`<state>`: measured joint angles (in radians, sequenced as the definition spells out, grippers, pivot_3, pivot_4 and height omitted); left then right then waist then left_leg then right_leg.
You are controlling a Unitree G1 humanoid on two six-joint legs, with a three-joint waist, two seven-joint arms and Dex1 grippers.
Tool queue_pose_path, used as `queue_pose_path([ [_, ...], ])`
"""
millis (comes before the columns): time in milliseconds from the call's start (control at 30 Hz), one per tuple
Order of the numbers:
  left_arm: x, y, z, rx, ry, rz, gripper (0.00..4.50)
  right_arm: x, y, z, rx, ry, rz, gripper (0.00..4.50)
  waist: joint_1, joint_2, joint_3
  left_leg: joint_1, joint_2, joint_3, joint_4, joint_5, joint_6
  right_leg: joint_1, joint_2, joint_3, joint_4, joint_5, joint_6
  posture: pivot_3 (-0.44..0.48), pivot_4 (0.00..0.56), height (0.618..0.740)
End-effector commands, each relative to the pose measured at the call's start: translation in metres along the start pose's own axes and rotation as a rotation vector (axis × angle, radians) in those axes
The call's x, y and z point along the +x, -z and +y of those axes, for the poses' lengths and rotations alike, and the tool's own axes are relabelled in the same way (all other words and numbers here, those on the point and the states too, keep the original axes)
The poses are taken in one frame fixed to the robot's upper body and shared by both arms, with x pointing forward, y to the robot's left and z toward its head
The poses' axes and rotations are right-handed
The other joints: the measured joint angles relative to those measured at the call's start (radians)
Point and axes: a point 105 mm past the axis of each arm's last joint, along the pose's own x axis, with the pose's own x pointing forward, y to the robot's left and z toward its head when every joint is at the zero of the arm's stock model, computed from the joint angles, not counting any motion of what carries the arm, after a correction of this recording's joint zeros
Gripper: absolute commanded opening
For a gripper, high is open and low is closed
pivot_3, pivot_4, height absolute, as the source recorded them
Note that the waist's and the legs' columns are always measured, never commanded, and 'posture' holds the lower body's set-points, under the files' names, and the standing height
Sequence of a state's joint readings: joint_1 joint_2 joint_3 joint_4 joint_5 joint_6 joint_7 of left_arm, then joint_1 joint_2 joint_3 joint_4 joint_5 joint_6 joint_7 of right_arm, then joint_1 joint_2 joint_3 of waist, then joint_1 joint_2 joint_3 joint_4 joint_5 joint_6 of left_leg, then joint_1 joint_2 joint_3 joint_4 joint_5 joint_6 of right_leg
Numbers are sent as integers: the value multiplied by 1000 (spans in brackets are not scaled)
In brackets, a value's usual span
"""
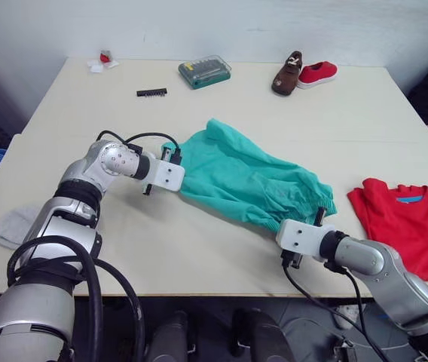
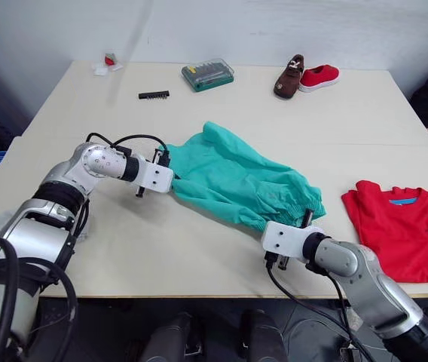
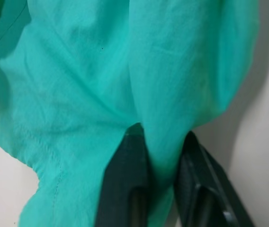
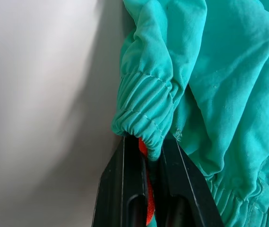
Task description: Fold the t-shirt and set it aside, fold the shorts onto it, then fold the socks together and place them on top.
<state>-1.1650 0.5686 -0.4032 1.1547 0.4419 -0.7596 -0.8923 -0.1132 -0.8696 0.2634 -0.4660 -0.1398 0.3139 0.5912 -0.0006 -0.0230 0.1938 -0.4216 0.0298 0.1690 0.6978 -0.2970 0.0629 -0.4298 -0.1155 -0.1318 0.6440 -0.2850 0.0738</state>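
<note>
a: state of the shorts (image 1: 248, 177)?
b: teal, lying crumpled across the middle of the table (image 1: 199, 249), stretched between both arms.

a: left gripper (image 3: 160, 177)?
b: its two black fingers (image 3: 127, 175) are clamped on a fold of the shorts' cloth at the end nearer the robot's left — the fabric runs down between them.

a: right gripper (image 4: 151, 156)?
b: closed on the gathered elastic waistband at the other end, near the front edge of the table. a strip of orange shows between the fingers (image 4: 120, 179) in the right wrist view; what it is, i cannot tell.

a: the t-shirt (image 1: 410, 222)?
b: red, lying flat at the robot's right side of the table, neck with the blue label toward the far side, apart from the shorts.

a: the socks (image 1: 18, 224)?
b: one light grey piece at the left front edge, partly behind the left arm.

a: other items?
b: along the far edge — a brown shoe (image 1: 288, 73) touching a red shoe (image 1: 318, 73), a green bit case (image 1: 204, 72), a black bit strip (image 1: 151, 92).
</note>
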Motion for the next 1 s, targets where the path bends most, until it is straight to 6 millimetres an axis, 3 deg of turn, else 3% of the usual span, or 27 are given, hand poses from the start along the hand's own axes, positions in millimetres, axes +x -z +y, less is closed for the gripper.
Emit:
queue_pose_path([
  [33,-9,-5,-10,12,59,-56,18,-11,-9,-5,-39,-16,-64,0,-1,0,0,0,0,0,0,0,0,0,0,0,0,0,0,0,150,740],
  [133,-19,-8,-23,-4,132,-95,18,-18,-12,-1,-65,-62,-106,0,-5,0,0,0,1,0,-1,0,0,0,1,0,0,0,0,0,150,740],
  [267,-50,-21,-70,-111,350,-144,18,-31,-10,16,-179,-199,-176,0,-19,0,0,1,1,1,-2,-1,-2,0,2,1,0,-1,-1,0,150,740],
  [500,-78,-45,-125,-230,382,-79,18,-30,5,16,-407,-259,-252,0,-29,1,0,15,1,3,-6,-2,-5,9,1,7,1,-7,0,0,150,740],
  [700,-72,-48,-130,-327,204,-39,18,-25,16,15,-435,-296,-267,0,-15,1,0,22,0,-2,-9,-3,-7,15,0,7,1,-11,-1,0,150,740],
  [967,-71,-42,-126,-429,137,-59,18,-30,14,12,-378,-301,-270,0,-6,2,0,23,1,-1,-10,-4,-9,15,0,7,1,-11,-2,0,150,740],
  [1000,-73,-45,-127,-463,138,-92,222,-34,14,15,-326,-317,-268,279,-5,2,0,24,1,-1,-10,-4,-9,15,0,7,1,-11,-3,0,150,740],
])
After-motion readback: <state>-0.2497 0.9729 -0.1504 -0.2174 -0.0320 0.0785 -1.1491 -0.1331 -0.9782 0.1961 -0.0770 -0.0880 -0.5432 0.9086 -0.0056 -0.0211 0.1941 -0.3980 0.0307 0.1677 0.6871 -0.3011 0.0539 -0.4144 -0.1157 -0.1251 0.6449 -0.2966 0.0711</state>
